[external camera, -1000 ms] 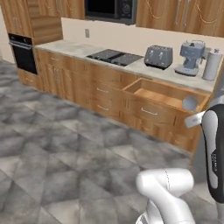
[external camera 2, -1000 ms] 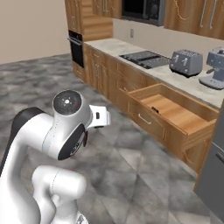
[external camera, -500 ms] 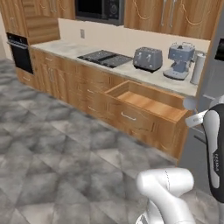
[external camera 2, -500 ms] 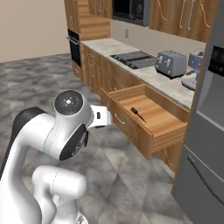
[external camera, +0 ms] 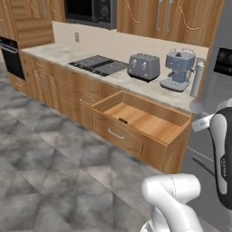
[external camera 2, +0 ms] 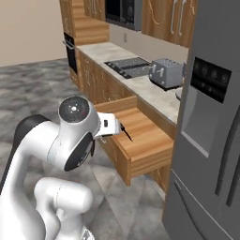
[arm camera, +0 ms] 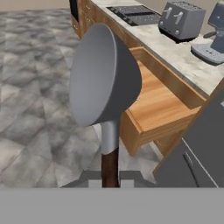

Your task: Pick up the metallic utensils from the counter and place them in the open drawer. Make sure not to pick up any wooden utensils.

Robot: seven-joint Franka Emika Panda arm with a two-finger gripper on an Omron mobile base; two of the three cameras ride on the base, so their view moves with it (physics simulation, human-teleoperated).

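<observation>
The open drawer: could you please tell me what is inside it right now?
One small dark utensil lies on the open drawer floor. The front wall covers the near strip of the floor.

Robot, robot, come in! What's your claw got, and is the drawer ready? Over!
Claw shut on grey metal ladle, head up. Open drawer ahead, one dark utensil already inside. Nothing seen in the way. Over.

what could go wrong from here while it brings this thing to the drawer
1. The gripper is shut only on the low end of the metallic utensil's handle; the broad head sticks far out and could tilt, slip, or knock the open drawer's front.
2. The fridge stands right beside the drawer, so a wide swing may hit it.
3. A dark utensil already lies inside; dropping onto it could make either bounce.
</observation>
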